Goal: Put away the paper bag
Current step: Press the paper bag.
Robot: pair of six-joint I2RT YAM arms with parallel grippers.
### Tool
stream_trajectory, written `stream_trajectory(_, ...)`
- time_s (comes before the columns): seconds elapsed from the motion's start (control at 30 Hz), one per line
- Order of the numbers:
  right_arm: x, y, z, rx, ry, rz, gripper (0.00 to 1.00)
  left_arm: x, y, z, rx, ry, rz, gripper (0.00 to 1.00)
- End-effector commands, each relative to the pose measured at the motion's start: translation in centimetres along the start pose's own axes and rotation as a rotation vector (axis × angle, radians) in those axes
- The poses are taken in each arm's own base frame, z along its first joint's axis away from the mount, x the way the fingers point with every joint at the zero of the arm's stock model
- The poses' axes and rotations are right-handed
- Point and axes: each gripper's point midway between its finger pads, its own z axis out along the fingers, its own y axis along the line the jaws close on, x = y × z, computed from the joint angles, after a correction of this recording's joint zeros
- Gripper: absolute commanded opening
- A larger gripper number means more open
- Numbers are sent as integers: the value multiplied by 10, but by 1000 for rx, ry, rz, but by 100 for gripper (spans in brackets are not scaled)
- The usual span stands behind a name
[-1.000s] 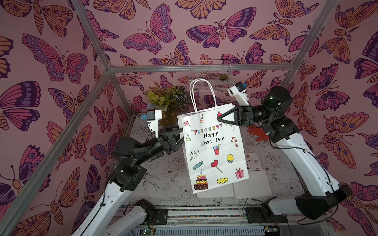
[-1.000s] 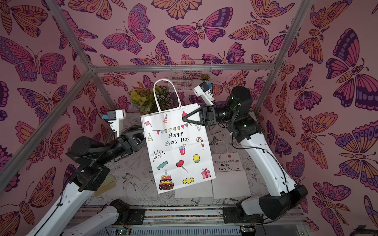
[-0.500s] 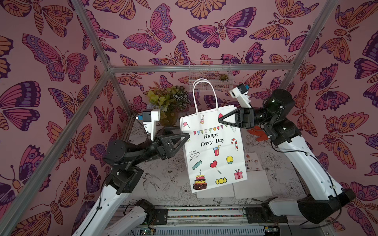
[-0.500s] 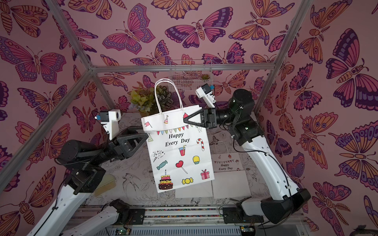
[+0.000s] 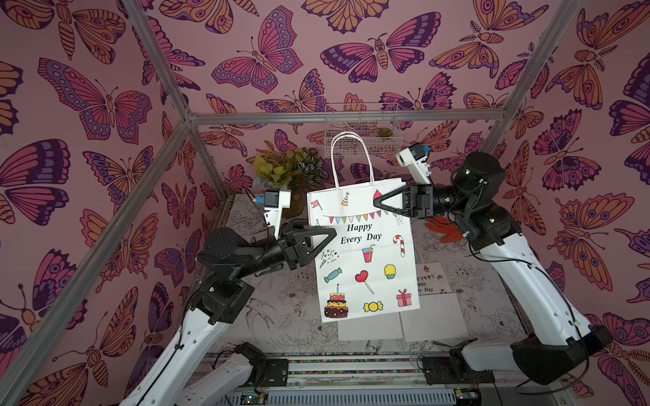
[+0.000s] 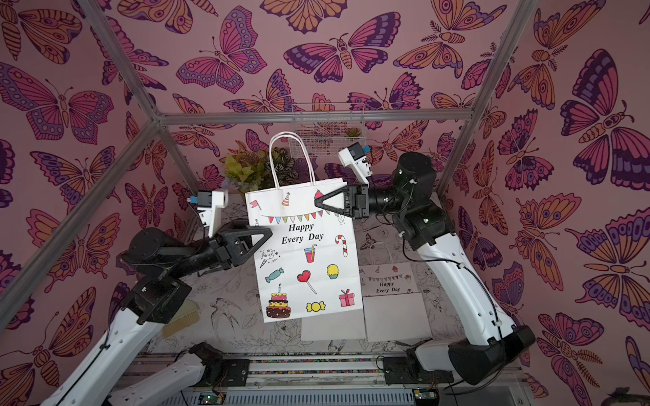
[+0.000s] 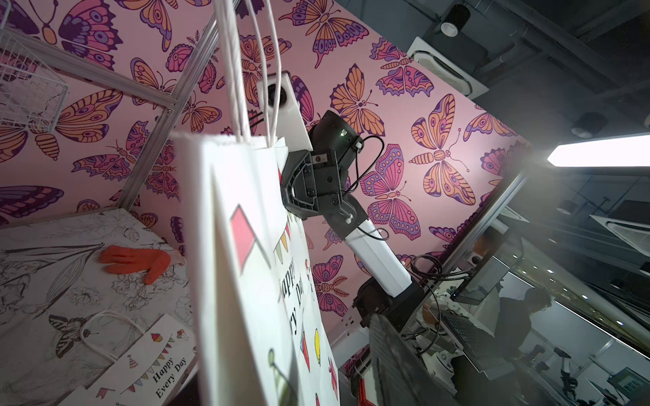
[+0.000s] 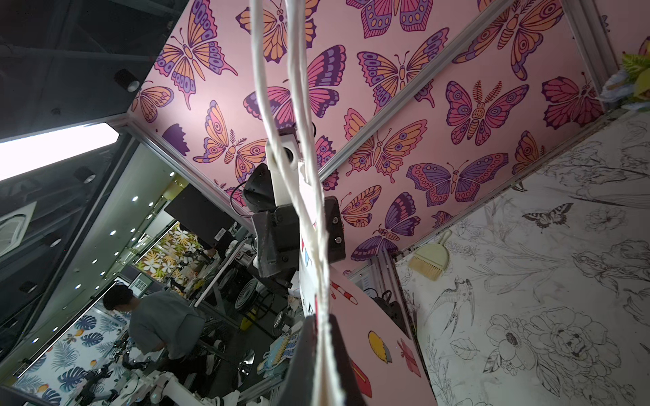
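Hanging paper bag (image 5: 365, 260): top edge pinched in R hand (image 5: 375, 203), L hand (image 5: 333, 231) at side, grip unclear.

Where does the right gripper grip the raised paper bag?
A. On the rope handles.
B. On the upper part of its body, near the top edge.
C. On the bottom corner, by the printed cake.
B: in both top views the right gripper is shut on the paper bag just under its top edge, and the rope handles stand free above.
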Motion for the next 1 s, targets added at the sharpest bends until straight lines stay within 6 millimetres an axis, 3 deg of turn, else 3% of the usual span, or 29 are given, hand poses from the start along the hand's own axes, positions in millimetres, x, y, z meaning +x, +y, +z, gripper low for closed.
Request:
stream_trajectory(0.0, -4, 0, -6, 92, -62, -75, 0, 11, 11, -1, -36, 40, 21, 50)
stream_trajectory(0.2, 0, -3, -9, 126, -74, -82, 0, 13, 15, 4, -30, 60, 9, 31)
stream_trajectory(0.5, 2, 0, -9, 148, -92, -104, 0, 20, 22, 11, -31, 94, -26, 17)
stream_trajectory(0.73, 4, -1, -7, 146, -99, -99, 0, 19, 19, 12, -24, 97, -26, 0)
stream_trajectory(0.87, 7, 2, -7, 136, -92, -104, 14, 18, 17, 10, -29, 89, -23, 0)
stream_trajectory(0.97, 12, 9, -6, 99, -68, -102, 37, 15, 13, 9, -27, 80, -21, 0)
